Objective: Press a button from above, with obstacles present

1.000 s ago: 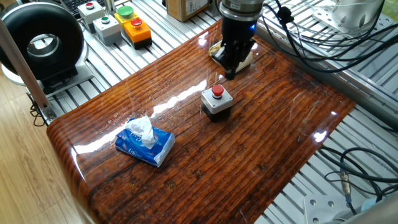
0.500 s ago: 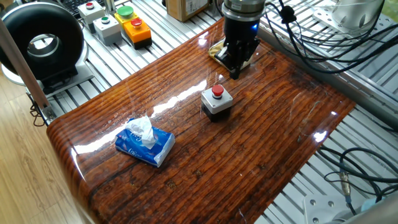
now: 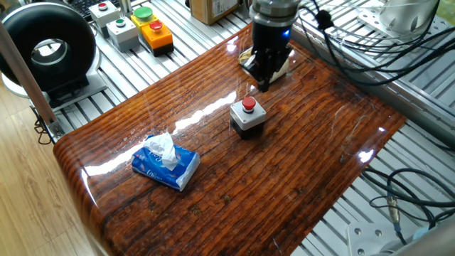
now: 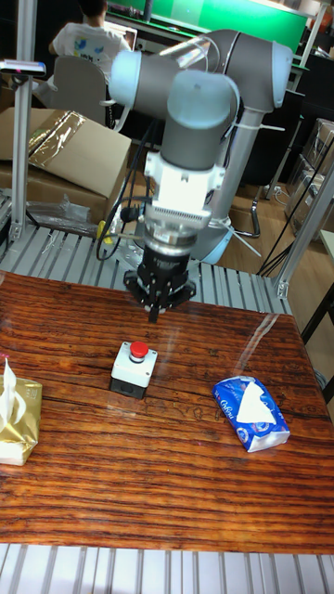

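Button (image 3: 249, 104) first: it is small, round and red, and it sits on top of a little square box (image 3: 247, 118). That box has a grey top and a black bottom. It stands near the middle of the shiny brown wooden table (image 3: 284, 178).

In the tall view the gripper (image 4: 153, 314) hangs in the air behind the button and a bit to the side, not over it. Its tip points down. It does not touch the button or the box. In the fixed view the gripper (image 3: 264, 87) shows just past the box, toward the far edge of the table. The fingers come to one dark point, and they are closed.

A blue tissue pack (image 3: 165, 165) lies well apart from the box, with white tissue poking out. A tan tissue pack (image 4: 17, 419) lies on the other side of the box, well apart too. In the fixed view the gripper hides most of it.
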Controlling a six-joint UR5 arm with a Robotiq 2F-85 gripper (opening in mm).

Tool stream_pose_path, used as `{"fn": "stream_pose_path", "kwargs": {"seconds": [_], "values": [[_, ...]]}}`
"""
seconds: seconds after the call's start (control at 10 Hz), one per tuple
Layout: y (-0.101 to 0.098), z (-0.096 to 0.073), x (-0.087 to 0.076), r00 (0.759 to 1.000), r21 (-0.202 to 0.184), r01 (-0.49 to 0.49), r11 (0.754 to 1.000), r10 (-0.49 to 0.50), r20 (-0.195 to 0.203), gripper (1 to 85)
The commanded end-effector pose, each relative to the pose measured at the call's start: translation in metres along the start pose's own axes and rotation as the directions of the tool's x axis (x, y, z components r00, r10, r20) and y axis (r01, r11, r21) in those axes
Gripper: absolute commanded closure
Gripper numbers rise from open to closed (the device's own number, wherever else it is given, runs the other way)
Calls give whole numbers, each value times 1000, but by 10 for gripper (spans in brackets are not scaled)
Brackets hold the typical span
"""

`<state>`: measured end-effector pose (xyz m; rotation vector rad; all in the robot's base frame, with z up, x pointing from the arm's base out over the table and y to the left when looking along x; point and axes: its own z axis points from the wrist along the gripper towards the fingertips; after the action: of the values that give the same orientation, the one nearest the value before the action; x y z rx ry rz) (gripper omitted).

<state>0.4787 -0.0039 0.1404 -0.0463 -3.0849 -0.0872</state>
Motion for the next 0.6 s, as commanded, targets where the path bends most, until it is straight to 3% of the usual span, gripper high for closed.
{"fn": "stream_pose_path", "kwargs": {"seconds": [0.0,0.5], "values": [[-4,20,-7,1000,5,4,1000,-4,10,843],[-10,29,-14,1000,14,11,1000,-12,24,843]]}}
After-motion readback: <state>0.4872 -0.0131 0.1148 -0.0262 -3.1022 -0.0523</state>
